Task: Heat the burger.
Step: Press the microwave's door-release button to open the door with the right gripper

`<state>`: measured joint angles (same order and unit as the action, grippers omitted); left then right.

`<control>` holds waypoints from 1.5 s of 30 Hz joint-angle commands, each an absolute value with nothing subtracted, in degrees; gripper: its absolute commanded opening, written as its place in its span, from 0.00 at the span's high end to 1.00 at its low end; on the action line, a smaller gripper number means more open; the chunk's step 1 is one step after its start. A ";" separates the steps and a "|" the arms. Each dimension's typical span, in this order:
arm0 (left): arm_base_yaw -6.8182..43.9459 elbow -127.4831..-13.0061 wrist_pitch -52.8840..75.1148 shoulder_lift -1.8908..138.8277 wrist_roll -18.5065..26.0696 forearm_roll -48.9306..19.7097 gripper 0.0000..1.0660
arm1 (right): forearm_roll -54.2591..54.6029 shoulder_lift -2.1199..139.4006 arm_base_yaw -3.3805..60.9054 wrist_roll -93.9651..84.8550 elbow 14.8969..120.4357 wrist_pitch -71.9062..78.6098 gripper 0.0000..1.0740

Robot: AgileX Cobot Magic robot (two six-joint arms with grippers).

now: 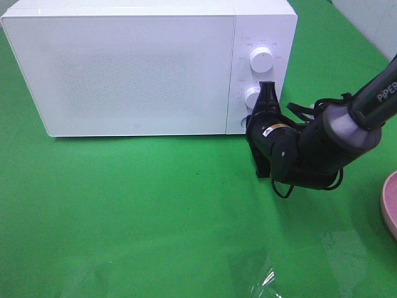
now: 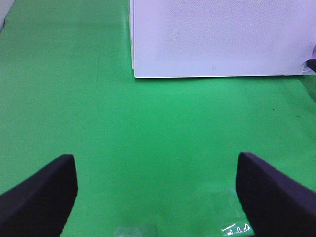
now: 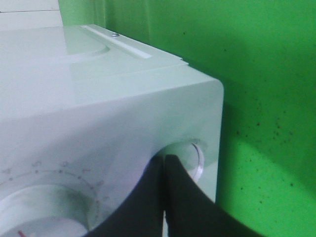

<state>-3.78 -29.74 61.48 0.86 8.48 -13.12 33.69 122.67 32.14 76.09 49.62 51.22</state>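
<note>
microwave [image 1: 136, 68]: white, stands at the back of the green table [image 1: 155, 211], door shut
control panel: on the microwave's right side, with an upper knob [image 1: 260, 59] and a lower knob [image 1: 252, 96]
right pincer [image 3: 164, 159]: clenched, the two dark fingers pressed together with nothing between them; the tips are at a small round button [image 3: 193, 155] near the panel's corner, just beside the lower knob's dial; I cannot tell whether they touch it
right arm [image 1: 347, 118]: comes in from the right and bends toward the microwave's front right corner
left pincer [image 2: 155, 160]: released, fingers [image 2: 44, 192] wide apart, holding nothing, above bare table in front of the microwave and well apart from it
plate [image 1: 391, 205]: pink, on the table at the right edge of the high view, mostly cut off
burger: out of sight in all three views
</note>
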 commanded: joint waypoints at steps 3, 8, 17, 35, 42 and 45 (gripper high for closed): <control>-3.90 -29.56 61.48 0.63 8.59 -13.12 0.25 | 35.01 122.44 31.46 75.63 50.48 58.84 1.00; -3.90 -29.56 61.48 0.63 8.59 -13.12 0.25 | 35.29 123.87 31.46 77.23 51.57 60.79 1.00; -3.90 -29.56 61.48 0.69 8.59 -13.06 0.25 | 35.81 125.13 31.46 77.92 53.00 68.64 1.00; -3.90 -29.56 61.48 0.69 8.59 -13.06 0.25 | 36.33 128.92 30.77 77.12 58.79 66.06 1.00; -3.90 -29.56 61.48 0.69 8.59 -13.06 0.25 | 36.10 128.34 30.83 77.12 58.33 65.60 1.00; -3.90 -29.56 61.48 0.74 8.59 -13.06 0.25 | 36.27 127.37 30.88 76.66 57.64 64.86 1.00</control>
